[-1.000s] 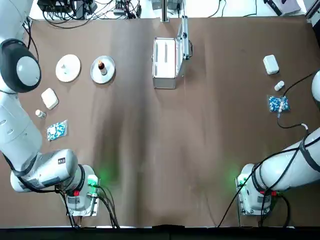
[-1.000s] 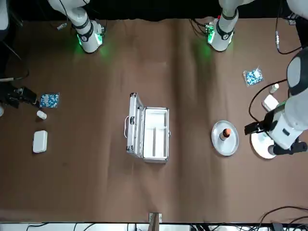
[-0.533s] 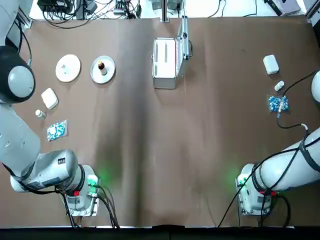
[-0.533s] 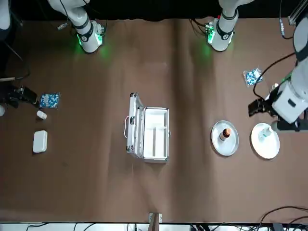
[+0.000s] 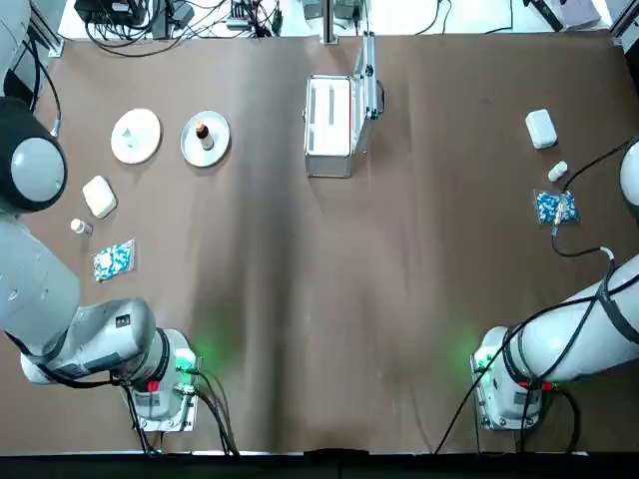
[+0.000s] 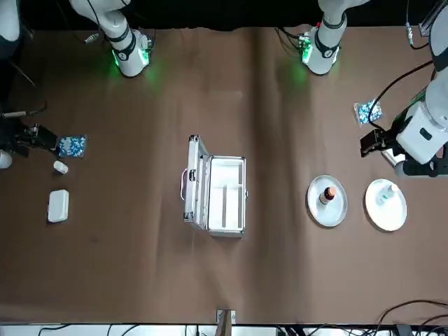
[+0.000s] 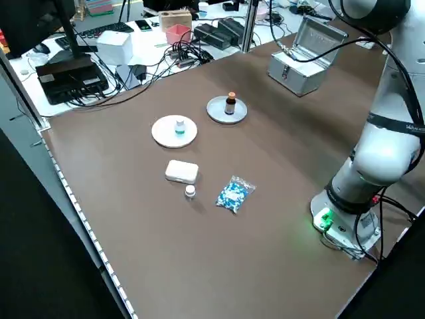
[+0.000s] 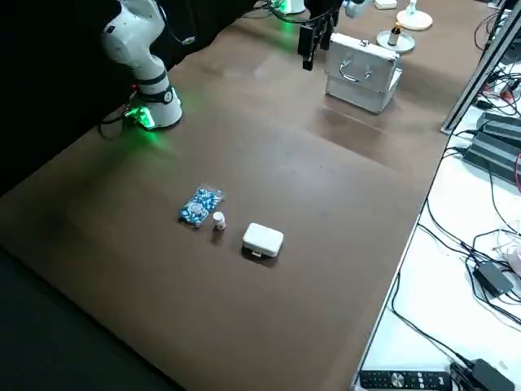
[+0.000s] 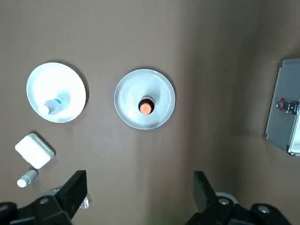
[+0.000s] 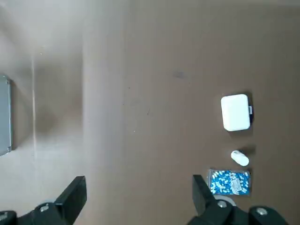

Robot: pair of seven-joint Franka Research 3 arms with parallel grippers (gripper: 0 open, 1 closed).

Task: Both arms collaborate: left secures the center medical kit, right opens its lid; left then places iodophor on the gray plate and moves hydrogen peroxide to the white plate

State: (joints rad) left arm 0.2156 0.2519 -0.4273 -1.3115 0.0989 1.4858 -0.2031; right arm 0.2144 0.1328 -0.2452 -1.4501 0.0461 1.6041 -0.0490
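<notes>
White hydrogen peroxide [image 9: 51, 107] lies on the white plate [image 9: 70, 82], beside the gray plate [image 9: 161, 89] holding the iodophor [image 9: 146, 106]. Spread wide and empty, the left gripper [image 9: 140, 197] hangs high behind both plates, nothing between its fingers.

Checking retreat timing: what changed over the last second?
The left gripper pulled back from over the white plate toward the robot's base, open and empty, uncovering the hydrogen peroxide. The iodophor, gray plate, open medical kit and right gripper stayed put.
</notes>
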